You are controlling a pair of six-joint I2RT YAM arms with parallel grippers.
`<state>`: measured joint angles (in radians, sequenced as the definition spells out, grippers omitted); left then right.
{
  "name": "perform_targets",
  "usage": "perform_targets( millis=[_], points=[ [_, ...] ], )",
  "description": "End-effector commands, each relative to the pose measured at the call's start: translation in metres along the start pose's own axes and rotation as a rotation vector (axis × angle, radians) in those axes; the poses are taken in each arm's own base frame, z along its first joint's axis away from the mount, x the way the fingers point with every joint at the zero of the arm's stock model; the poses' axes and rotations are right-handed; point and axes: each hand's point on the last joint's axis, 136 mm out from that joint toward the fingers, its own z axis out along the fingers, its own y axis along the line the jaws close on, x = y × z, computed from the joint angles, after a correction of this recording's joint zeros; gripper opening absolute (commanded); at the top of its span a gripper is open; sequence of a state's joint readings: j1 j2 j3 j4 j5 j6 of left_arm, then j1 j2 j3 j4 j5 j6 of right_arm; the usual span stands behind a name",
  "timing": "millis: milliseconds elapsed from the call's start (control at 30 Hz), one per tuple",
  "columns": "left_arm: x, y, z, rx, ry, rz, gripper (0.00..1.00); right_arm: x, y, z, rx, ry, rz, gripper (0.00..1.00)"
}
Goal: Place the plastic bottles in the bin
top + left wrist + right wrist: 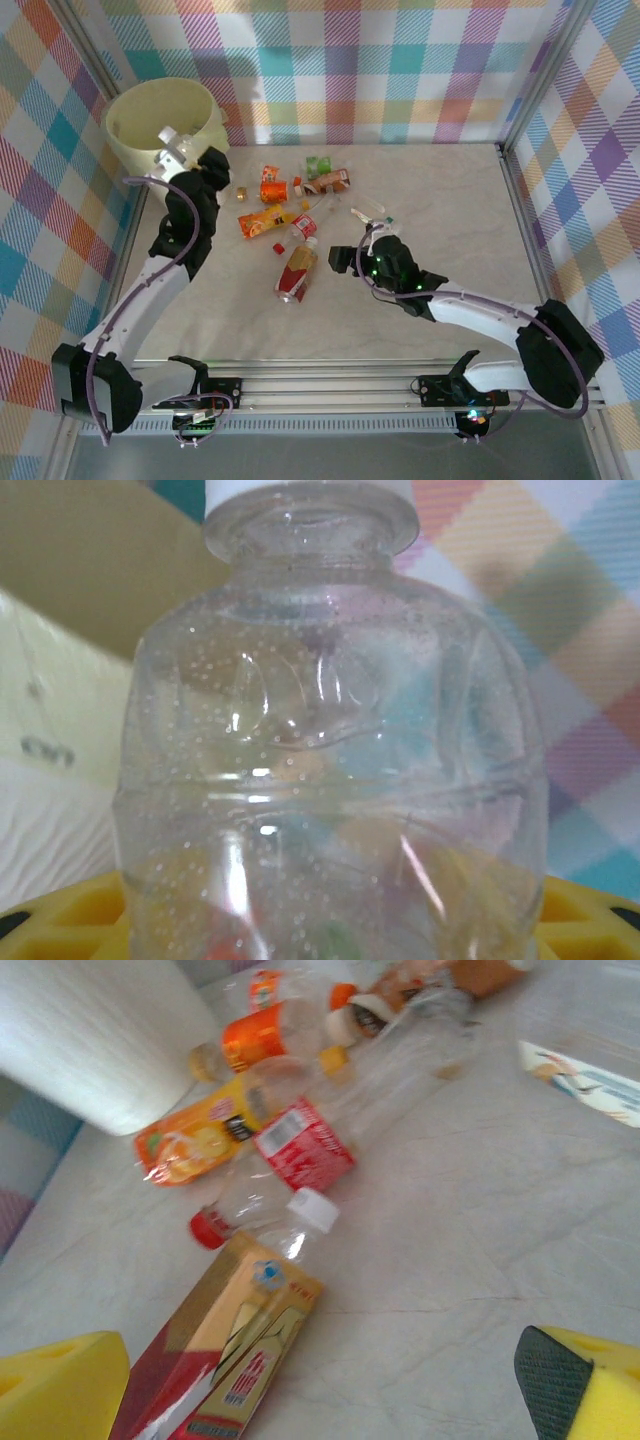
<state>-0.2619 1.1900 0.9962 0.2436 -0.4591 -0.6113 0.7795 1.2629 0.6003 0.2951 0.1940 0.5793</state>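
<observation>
Clamping droplet-speckled clear bottle (330, 730) at bin (150, 95) rim, left gripper (185, 155), right gripper (320, 1390) spread wide

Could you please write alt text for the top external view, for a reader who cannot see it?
The left gripper holds a clear white-capped bottle over the pale-yellow bin at the far left of the table. The right gripper hovers open beside crushed bottles scattered mid-table.
</observation>
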Motion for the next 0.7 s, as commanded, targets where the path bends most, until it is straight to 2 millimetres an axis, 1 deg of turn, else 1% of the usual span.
perform_targets(
  millis=[0, 133, 200, 300, 433, 533, 600, 667],
  points=[
    [-0.051, -0.006, 0.012, -0.031, -0.175, -0.105, 0.54, -0.007, 0.041, -0.012, -0.214, -0.024, -0.133, 1.0],
    [-0.069, -0.007, 0.034, -0.035, -0.204, -0.137, 0.54, -0.012, 0.045, -0.021, -0.231, -0.047, -0.184, 1.0],
    [-0.079, -0.008, 0.044, -0.037, -0.221, -0.143, 0.54, -0.015, 0.044, -0.025, -0.223, -0.063, -0.194, 1.0],
    [-0.096, -0.003, 0.052, -0.067, -0.28, -0.163, 0.54, -0.017, 0.042, -0.028, -0.21, -0.068, -0.2, 1.0],
    [-0.113, 0.007, 0.062, -0.107, -0.346, -0.181, 0.55, -0.015, 0.04, -0.03, -0.203, -0.059, -0.192, 1.0],
    [-0.116, 0.019, 0.073, -0.161, -0.362, -0.213, 0.57, -0.013, 0.041, -0.031, -0.216, -0.052, -0.185, 1.0],
    [-0.113, 0.036, 0.082, -0.232, -0.35, -0.267, 0.61, -0.012, 0.046, -0.033, -0.241, -0.044, -0.187, 1.0],
    [-0.11, 0.05, 0.087, -0.31, -0.335, -0.299, 0.62, -0.011, 0.05, -0.035, -0.262, -0.034, -0.193, 1.0]
  ],
)
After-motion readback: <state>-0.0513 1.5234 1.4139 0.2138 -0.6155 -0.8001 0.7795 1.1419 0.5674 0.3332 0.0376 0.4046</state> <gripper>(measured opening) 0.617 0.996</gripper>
